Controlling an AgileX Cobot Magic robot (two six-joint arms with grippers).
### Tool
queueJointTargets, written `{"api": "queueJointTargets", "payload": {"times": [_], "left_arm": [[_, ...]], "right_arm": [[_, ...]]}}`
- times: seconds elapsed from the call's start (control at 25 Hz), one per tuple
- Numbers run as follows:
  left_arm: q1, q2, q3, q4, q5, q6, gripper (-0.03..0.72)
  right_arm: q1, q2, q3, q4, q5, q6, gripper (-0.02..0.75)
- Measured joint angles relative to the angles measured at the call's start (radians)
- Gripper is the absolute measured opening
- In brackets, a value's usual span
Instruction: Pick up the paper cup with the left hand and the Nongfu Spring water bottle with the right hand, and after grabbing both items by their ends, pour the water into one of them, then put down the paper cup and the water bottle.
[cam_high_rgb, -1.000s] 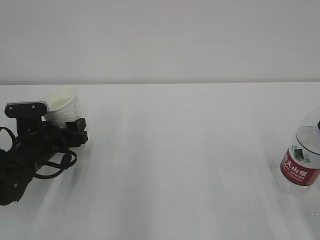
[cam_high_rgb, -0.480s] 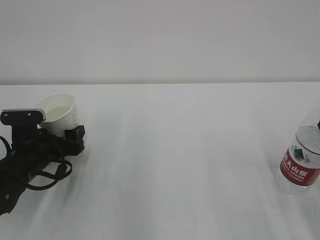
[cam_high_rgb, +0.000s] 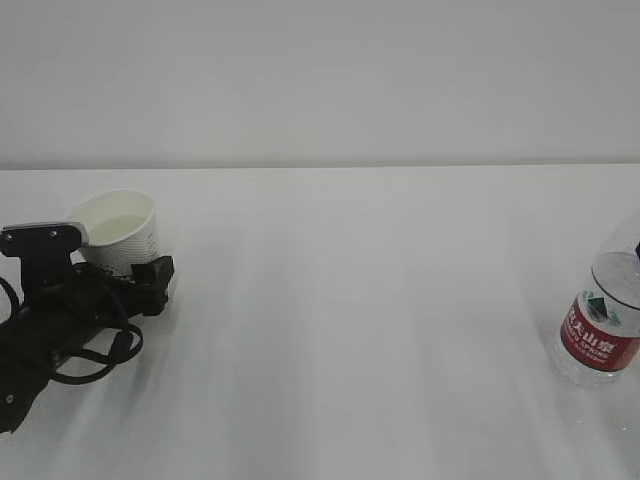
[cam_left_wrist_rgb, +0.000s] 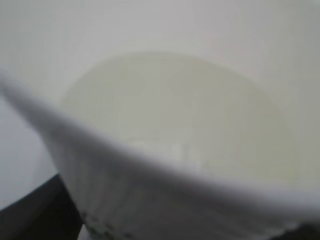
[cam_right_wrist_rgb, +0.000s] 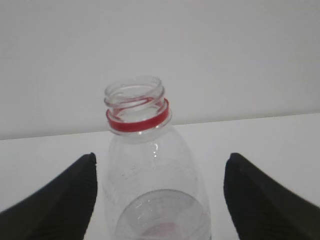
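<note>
The paper cup (cam_high_rgb: 122, 232) stands upright on the white table (cam_high_rgb: 380, 300) at the far left, with pale water (cam_left_wrist_rgb: 170, 110) inside. My left gripper (cam_high_rgb: 128, 268) lies low around the cup's base, jaws spread. One black finger (cam_high_rgb: 157, 272) shows at the cup's right. In the left wrist view the blurred cup (cam_left_wrist_rgb: 165, 190) fills the frame, and the dark finger (cam_left_wrist_rgb: 35, 215) shows right beside it. The Nongfu Spring water bottle (cam_high_rgb: 598, 320) stands uncapped at the far right. My right gripper (cam_right_wrist_rgb: 160, 200) is open, its fingers (cam_right_wrist_rgb: 60, 200) clear of the bottle (cam_right_wrist_rgb: 150, 165) on both sides.
The black left arm with loose cables (cam_high_rgb: 60, 330) rests across the table's front left corner. A plain pale wall (cam_high_rgb: 320, 80) rises behind the table's far edge. Nothing else stands between cup and bottle.
The cup has come down from a tilt to upright on the table. The left arm shifted slightly left and lower, and its visible finger moved outward. Bottle and right gripper are unchanged.
</note>
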Motion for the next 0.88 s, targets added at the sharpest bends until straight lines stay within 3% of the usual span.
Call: {"api": "queueJointTargets", "payload": {"times": [0.48,0.88], "left_arm": [[0.000,0.000,0.002,0.010,0.000,-0.043,0.692],[0.000,-0.039,0.089,0.031,0.000,-0.043,0.685]], "right_arm": [[0.000,0.000,0.000,0.012,0.000,0.000,0.594],[0.000,0.000,0.000,0.033,0.000,0.000,0.593]]}}
